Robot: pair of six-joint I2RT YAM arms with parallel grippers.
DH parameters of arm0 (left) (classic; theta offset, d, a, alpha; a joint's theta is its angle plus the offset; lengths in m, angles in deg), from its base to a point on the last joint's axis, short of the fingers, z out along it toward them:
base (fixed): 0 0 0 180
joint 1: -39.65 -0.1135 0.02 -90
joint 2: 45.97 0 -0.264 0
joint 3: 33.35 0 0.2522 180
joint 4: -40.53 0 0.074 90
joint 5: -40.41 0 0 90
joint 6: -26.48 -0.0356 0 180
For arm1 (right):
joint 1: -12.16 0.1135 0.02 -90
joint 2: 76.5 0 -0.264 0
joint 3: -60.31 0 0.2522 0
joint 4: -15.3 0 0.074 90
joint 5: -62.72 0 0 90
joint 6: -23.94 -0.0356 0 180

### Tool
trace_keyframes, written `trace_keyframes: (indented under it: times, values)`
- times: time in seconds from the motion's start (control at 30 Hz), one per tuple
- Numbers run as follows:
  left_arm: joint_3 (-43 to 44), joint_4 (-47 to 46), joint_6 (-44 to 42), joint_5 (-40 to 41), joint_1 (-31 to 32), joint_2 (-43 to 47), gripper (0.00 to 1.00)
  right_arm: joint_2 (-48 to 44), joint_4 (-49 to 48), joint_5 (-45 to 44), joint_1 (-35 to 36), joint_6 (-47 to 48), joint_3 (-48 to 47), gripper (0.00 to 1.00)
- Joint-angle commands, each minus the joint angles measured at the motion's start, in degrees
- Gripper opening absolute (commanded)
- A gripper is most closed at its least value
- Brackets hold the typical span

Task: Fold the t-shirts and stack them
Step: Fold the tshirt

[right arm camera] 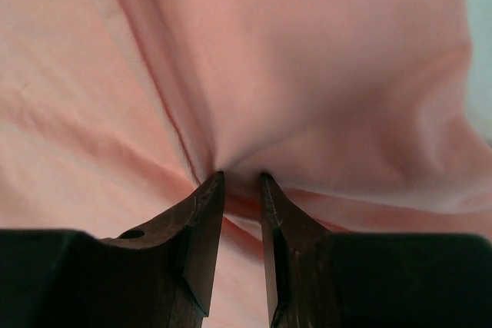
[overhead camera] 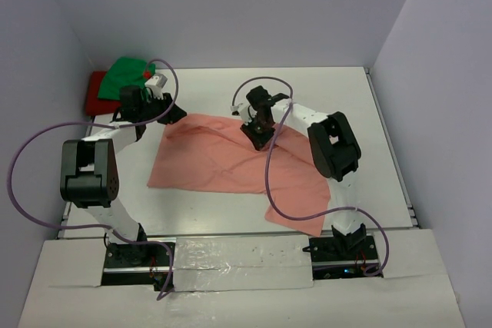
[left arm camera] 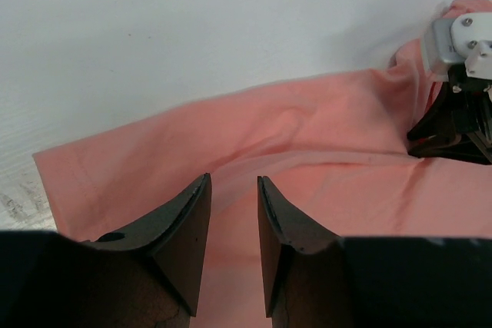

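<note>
Top view of a white table [overhead camera: 361, 113] enclosed by pale lilac walls [overhead camera: 231, 5] at 9, 12 and 3 o'clock; a crinkled white strip [overhead camera: 238, 255] covers the near edge at 6 o'clock, between the two arm bases. The salmon-pink t-shirt [overhead camera: 223, 163] lies spread over the middle of the table, its lower corner trailing towards 5 o'clock and reaching that strip. The green t-shirt [overhead camera: 127, 74] sits bunched on the red t-shirt [overhead camera: 96, 94] in the far corner at 10 o'clock, against the left wall and apart from the pink one. The left gripper [left arm camera: 233, 178] is at the pink shirt's 10 o'clock corner, fingers narrowly parted over the cloth; whether it pinches the cloth cannot be told. The right gripper [right arm camera: 241, 176] is at the shirt's 12 o'clock edge, its jaws still narrowly parted, pressed into the pink fabric, creases converging at the tips. Purple cables [overhead camera: 23, 159] loop from both arms.
</note>
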Motion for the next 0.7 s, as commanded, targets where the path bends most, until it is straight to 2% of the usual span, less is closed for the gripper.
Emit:
trace_keyframes:
  times: [0.0, 0.23, 0.57, 0.67]
  values:
    - [0.47, -0.72, -0.65, -2.82, 0.06, 1.27, 0.39, -2.77, 8.14, 6.71, 1.60, -0.85, 1.87, 0.33]
    - [2.66, 0.51, -1.35, -4.85, 0.06, -0.66, 0.40, -4.09, 6.48, 3.73, 2.04, -1.20, 2.58, 0.35]
    - [1.53, -0.98, -0.92, -5.38, 0.15, -0.41, 0.39, -5.41, -3.45, -8.39, 2.04, -4.53, 3.20, 0.34]
    - [0.39, -2.12, -0.65, -4.85, 0.15, -0.23, 0.39, -4.01, -7.83, -15.33, 2.04, -6.38, 1.71, 0.34]
